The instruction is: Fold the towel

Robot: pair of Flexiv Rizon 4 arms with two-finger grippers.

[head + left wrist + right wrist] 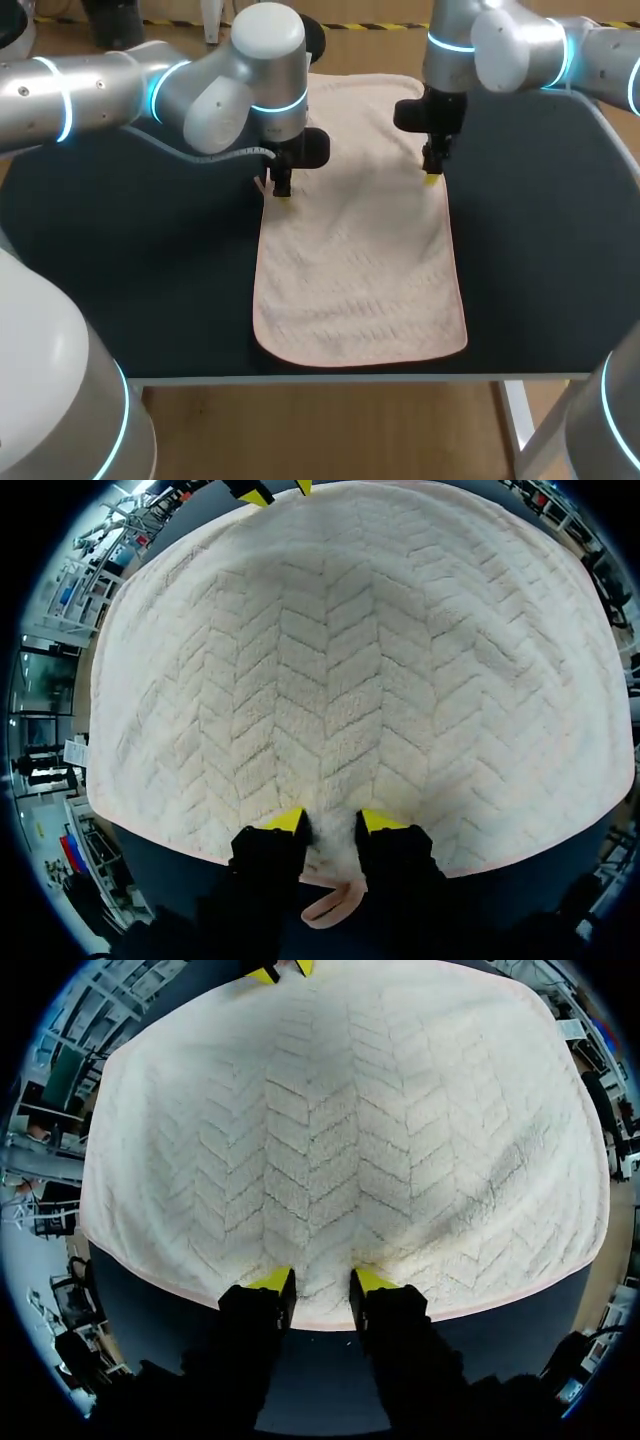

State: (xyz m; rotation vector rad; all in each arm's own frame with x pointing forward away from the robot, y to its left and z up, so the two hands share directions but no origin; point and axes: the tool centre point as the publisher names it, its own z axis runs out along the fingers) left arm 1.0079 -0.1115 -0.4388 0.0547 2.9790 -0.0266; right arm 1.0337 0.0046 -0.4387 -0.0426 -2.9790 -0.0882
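Towel (355, 260) is lying flat on the dark tabletop (150, 280), long axis running 12 to 6 o'clock through the middle, pale, herringbone weave. The near end is sitting close to the tabletop's 6 o'clock edge, and the far end is reaching up toward 12 between your arms.

Left gripper (282, 192) is sitting on the towel's 9 o'clock long edge, roughly mid-length. In the left wrist view its fingers are still apart, closing on a small bunch of hem between the yellow tips, with a hanging loop (335, 905) drooping just under them.

Right gripper (432, 172) is mirroring it on the 3 o'clock long edge, slightly farther toward 12. In the right wrist view its fingers are likewise still apart and closing, with the hem running between them.

Judgement: you are standing at the grasp step, and no fold is showing yet. Next you are likely lifting both edges together and carrying them toward one end, probably 6 o'clock. That calls for matched height and pace, so the crease is landing square and neither pinch is slipping.
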